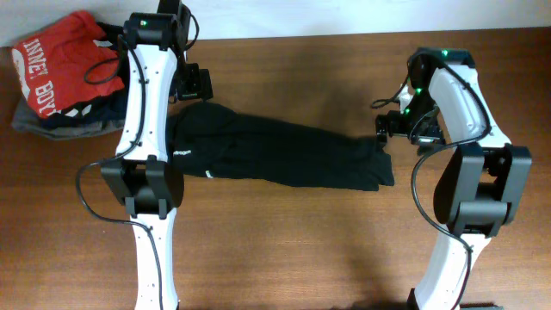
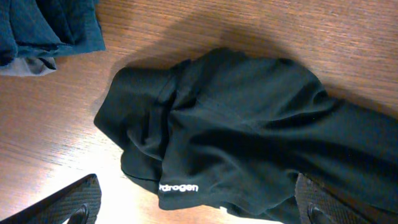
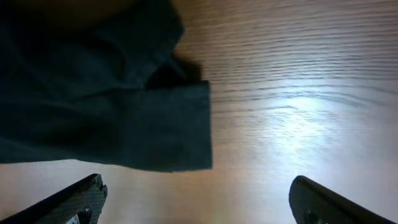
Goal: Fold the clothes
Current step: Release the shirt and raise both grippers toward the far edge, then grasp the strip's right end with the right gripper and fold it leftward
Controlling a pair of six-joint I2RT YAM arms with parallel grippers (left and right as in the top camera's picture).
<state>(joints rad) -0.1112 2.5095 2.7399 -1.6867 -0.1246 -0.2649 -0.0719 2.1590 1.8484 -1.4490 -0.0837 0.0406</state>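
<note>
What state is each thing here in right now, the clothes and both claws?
Long black garment with white logo: stretched along the wooden table, rumpled at the logo end, ungripped.
Red printed shirt: crumpled atop a pile of blue and grey clothes.
Left claw: open, above the logo end.
Right claw: open, above the hem end.

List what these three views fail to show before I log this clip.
- Overhead: the black garment has its left end under the left arm; its white print is too small to read.
- Overhead: the clothes pile runs under that arm, stacked; piece count unclear.
- Left wrist: the left fingers are cut by the bottom edge, bases unseen.
- Right wrist: the right fingers likewise.
</note>
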